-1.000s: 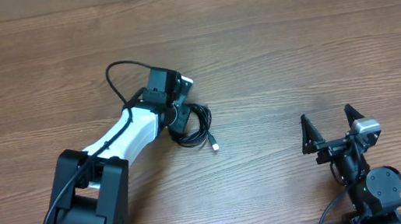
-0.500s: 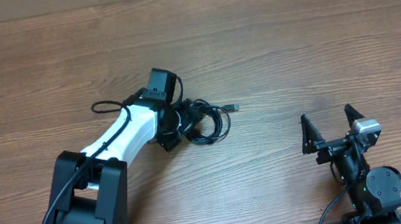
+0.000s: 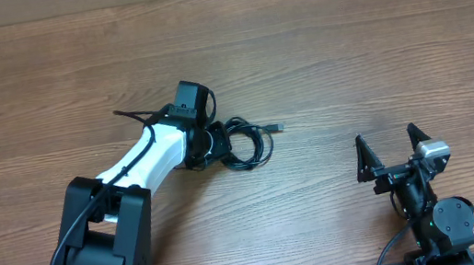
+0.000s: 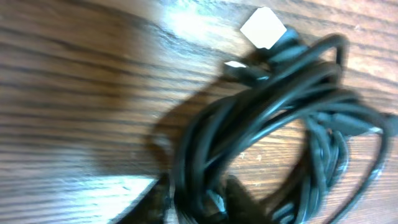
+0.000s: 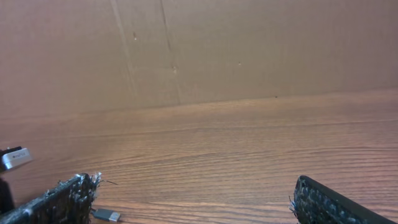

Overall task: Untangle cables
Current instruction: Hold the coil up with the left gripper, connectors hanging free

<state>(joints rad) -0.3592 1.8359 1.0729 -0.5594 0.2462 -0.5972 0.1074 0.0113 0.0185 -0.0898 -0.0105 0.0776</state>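
The cables (image 3: 249,146) lie as a small coiled black bundle on the wooden table, just right of my left gripper (image 3: 217,143). One plug (image 3: 278,128) sticks out to the right. In the left wrist view the coil (image 4: 267,124) fills the right half of the frame, blurred, with a silvery plug tip (image 4: 264,28) at the top. My left gripper (image 4: 199,202) is closing around several strands at the coil's near edge. My right gripper (image 3: 393,153) stands open and apart at the lower right, nothing between its fingers (image 5: 57,205). A plug (image 5: 107,216) shows low in the right wrist view.
The white left arm (image 3: 144,164) reaches up from its black base (image 3: 103,239) at the lower left. A thin black wire (image 3: 130,116) juts out beside the wrist. A brown cardboard wall (image 5: 199,50) stands behind the table.
The bundle has swung round: its plug pointed down-right and now points right. The left gripper let go, opened, and is now closing on the coil's left edge. The right arm stayed still.
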